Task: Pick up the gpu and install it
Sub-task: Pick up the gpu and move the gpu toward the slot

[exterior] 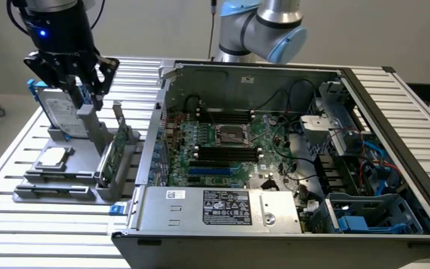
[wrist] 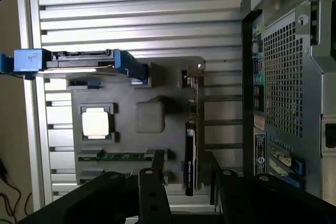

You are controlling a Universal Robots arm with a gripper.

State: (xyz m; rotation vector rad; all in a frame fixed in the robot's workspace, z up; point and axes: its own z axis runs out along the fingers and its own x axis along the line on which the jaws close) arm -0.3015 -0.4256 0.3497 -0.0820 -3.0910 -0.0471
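Open gripper (exterior: 71, 84) waits over the gpu (exterior: 110, 154)
The gripper holds nothing, and its fingers (wrist: 152, 192) are spread apart. It hangs above the gray stand (exterior: 58, 188). The gpu stands on its thin edge in a slot there, so its top edge looks easy to pinch. In the wrist view the card lines up between the two fingers. The computer case (exterior: 237, 73) lies open just beside the stand, so a card can go in from above.
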